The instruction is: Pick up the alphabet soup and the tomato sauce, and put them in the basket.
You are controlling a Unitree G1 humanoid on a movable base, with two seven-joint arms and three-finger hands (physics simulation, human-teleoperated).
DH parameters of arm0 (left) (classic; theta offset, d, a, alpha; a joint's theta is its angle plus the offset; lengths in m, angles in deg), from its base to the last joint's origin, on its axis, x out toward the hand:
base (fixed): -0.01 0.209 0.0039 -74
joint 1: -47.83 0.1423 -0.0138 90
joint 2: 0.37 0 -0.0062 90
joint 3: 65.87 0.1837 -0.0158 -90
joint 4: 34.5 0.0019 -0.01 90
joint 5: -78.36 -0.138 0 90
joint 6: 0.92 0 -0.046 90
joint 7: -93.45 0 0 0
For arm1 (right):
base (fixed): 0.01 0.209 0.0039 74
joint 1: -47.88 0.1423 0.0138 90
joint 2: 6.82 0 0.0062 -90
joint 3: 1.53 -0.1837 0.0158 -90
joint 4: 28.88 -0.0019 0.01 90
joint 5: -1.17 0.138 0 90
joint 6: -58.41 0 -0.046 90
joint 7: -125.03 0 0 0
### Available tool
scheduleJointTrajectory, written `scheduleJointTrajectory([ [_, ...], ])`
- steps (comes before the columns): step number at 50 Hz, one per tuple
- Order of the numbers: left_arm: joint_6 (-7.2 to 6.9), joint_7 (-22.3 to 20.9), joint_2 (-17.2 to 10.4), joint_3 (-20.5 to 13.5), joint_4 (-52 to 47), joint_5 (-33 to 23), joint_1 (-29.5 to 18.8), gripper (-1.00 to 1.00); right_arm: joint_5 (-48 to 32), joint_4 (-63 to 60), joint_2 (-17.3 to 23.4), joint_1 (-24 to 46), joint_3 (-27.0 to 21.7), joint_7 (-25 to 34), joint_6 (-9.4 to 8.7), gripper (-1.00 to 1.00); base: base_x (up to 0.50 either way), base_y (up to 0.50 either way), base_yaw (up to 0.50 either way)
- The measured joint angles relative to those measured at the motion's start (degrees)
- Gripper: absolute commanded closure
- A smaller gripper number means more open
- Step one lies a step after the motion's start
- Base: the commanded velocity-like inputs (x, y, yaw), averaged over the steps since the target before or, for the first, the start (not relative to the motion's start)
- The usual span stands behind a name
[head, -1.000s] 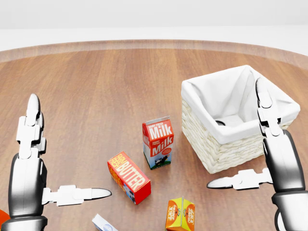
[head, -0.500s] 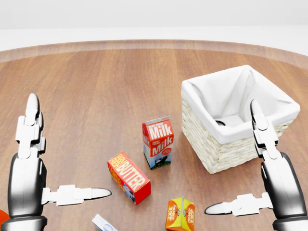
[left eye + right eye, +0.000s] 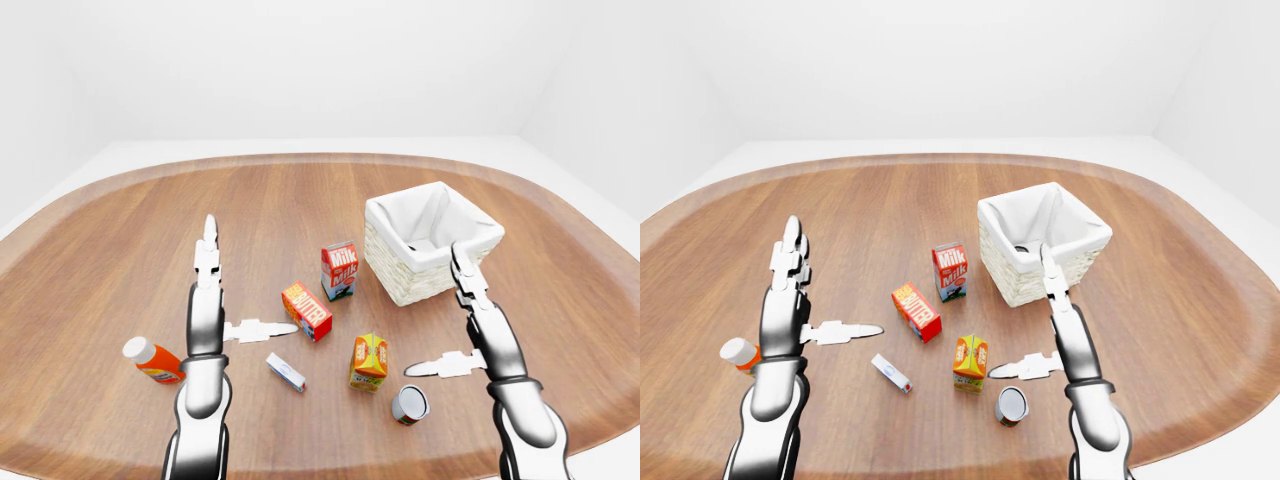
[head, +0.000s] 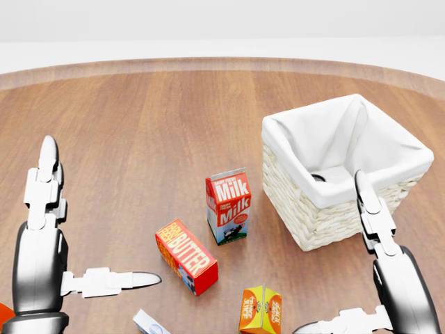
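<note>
A wicker basket (image 4: 314,217) with a white cloth lining stands at the right of the head view. Inside it a dark round can top (image 4: 318,177) shows near the left wall; its label is hidden. A second can (image 3: 409,404) rests on the table at the bottom of the left-eye view, its label too small to read. My right hand (image 3: 432,312) is open, with its fingers pointing up beside the basket's near wall and its thumb just above that can. My left hand (image 3: 238,290) is open at the left and holds nothing.
A milk carton (image 4: 228,206) stands left of the basket, with a red butter box (image 4: 185,255) below it. An orange juice carton (image 4: 261,309), a small white and blue box (image 3: 285,371) and an orange bottle (image 3: 152,361) lie lower down. The wooden table is rectangular.
My right hand has dropped toward the bottom of the head view, coming away from the basket's rim. The left hand and the objects have stayed put.
</note>
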Motion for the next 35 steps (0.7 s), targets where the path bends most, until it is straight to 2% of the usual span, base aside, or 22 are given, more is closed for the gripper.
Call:
scheduleJointTrajectory([
  [35,0.0,0.1,0.0,0.0,-0.1,0.0,0.0,-1.0,-0.1,2.1,-2.7,-8.8,1.2,1.6,0.0,-1.0,0.0,0.0,0.0],
])
